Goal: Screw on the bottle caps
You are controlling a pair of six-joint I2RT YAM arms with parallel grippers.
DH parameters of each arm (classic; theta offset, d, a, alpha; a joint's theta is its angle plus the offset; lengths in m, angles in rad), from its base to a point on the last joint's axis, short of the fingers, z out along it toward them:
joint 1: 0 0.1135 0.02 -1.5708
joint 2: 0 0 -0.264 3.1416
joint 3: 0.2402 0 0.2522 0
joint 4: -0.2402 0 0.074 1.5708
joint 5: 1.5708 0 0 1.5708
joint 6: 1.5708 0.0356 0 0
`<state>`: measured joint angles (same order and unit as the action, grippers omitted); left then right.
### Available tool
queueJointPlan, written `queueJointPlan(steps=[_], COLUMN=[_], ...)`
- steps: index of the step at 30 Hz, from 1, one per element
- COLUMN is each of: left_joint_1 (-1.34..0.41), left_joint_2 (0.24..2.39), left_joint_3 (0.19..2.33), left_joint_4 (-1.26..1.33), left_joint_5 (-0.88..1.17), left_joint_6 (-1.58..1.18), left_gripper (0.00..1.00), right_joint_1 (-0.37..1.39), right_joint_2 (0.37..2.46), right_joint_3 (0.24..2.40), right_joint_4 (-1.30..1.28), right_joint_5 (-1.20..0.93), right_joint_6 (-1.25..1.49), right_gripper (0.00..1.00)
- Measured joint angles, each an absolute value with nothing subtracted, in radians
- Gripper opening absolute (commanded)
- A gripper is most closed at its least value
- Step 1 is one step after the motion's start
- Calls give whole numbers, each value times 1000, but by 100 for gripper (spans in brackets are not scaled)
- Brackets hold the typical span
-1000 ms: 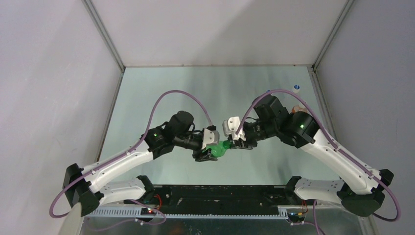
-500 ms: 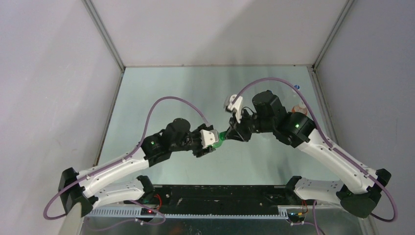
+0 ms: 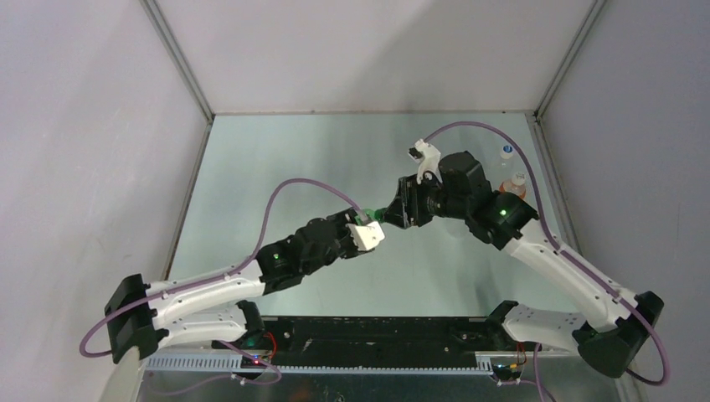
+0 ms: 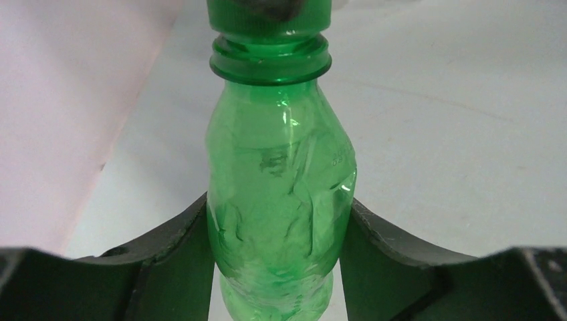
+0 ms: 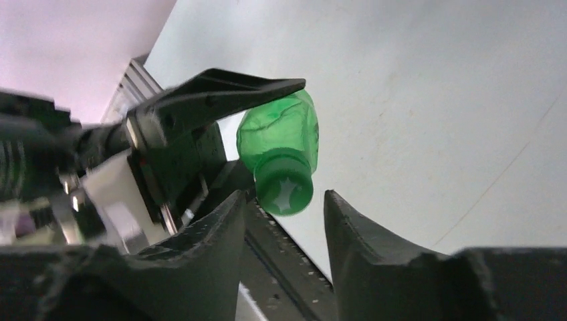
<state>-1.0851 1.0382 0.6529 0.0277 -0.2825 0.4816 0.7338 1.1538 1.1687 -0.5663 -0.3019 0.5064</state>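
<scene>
Left gripper (image 4: 277,204): clamped on the body of the green bottle (image 4: 281,154), both fingers pressed into the sides. It holds the bottle off the table (image 3: 276,167), roughly mid-workspace, neck pointing at the right arm.

Right gripper (image 5: 284,195): jaws narrow but apart, one either side of the green cap (image 5: 284,189). There's a sliver of gap each side, so no contact and nothing held.

My read of the step: the cap is on the neck and being threaded down, with the right jaws placed for a bite.

How to do it well:
- Line the right wrist axis up with the bottle neck before closing. From the right wrist the cap sits slightly left of centre in the gap.
- Close on the cap's ribbed skirt only, not on the neck ring below it.
- Turn with light push along the neck. Left arm stays rigid.
- Bottle wall is thin and already dented at the grip, so more squeeze risks buckling or the bottle spinning in the jaws. Watch for slip there.

Bottle: translucent green plastic, small, creased and crumpled around the clamp, with a flared collar under the cap.

Cap: opaque green, round, pale star-shaped mark on top. It looks square on the neck, but I can't tell how far down the thread it is.
</scene>
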Motion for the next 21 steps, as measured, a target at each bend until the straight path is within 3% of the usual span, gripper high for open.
queueJointPlan(steps=[6, 16, 21], left_joint_1=[-950, -845, -844], left_joint_2=[1032, 1151, 1219], left_joint_3=[704, 940, 1015], left_joint_4=[-28, -408, -543], left_joint_5=[-28, 525, 650], left_joint_6=[397, 467, 533], left_gripper=[4, 6, 6], right_joint_1=[734, 752, 765], right_joint_2=[1039, 942, 942], right_joint_3=[1159, 1159, 1159], right_joint_4=[-556, -674, -729], right_joint_5=[-340, -563, -631], right_joint_6=[224, -421, -623], right_gripper=[63, 63, 60])
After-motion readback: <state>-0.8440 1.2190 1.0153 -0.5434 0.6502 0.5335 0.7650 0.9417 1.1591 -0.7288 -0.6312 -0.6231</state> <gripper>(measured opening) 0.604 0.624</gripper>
